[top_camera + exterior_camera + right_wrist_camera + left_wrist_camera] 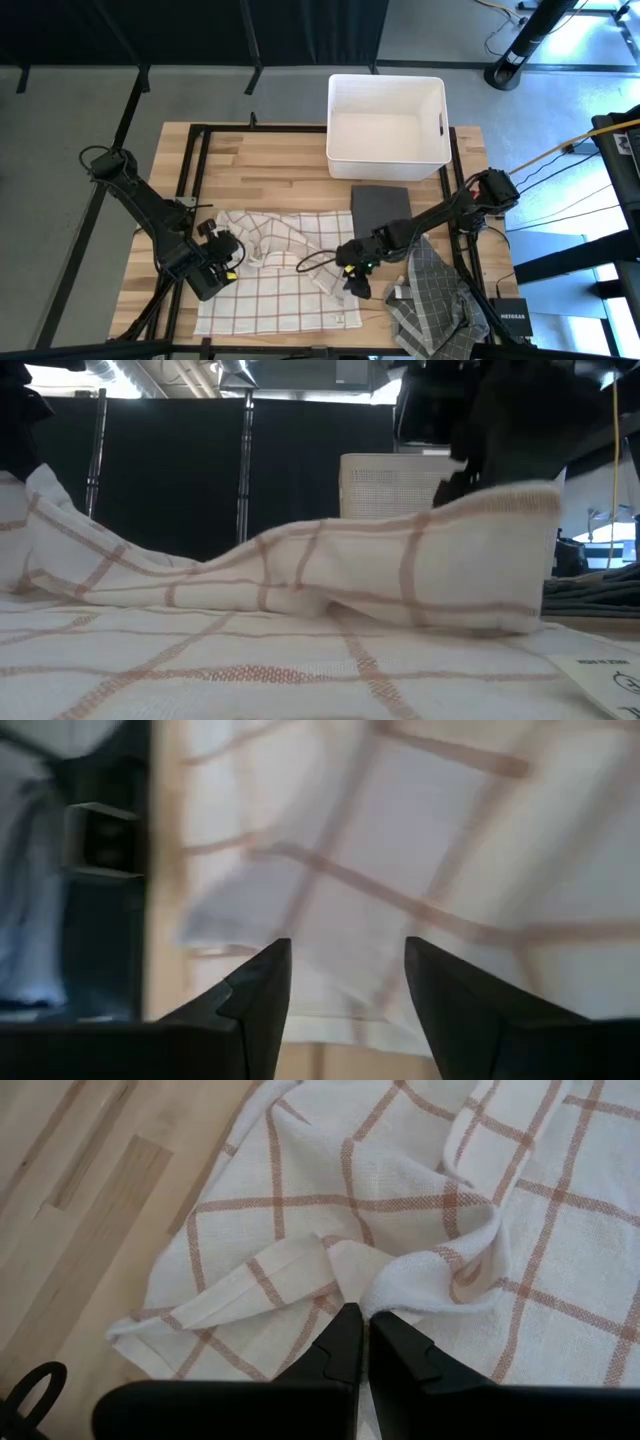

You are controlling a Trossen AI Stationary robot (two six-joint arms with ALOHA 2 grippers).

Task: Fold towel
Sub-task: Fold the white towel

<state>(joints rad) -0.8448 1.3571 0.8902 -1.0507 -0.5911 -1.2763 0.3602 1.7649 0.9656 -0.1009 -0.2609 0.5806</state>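
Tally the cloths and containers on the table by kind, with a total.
White towel with orange-brown grid: 1
Dark grey folded cloth: 1
Grey checked cloth: 1
White plastic bin: 1
Total: 4

Overhead view: checked towel on the table.
Left gripper and right gripper at its edges; white bin behind.

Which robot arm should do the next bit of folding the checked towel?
Probably the right. The left gripper is shut on a fold of the towel. The right gripper hangs open above the towel's right edge, holding nothing, so it could take hold there.
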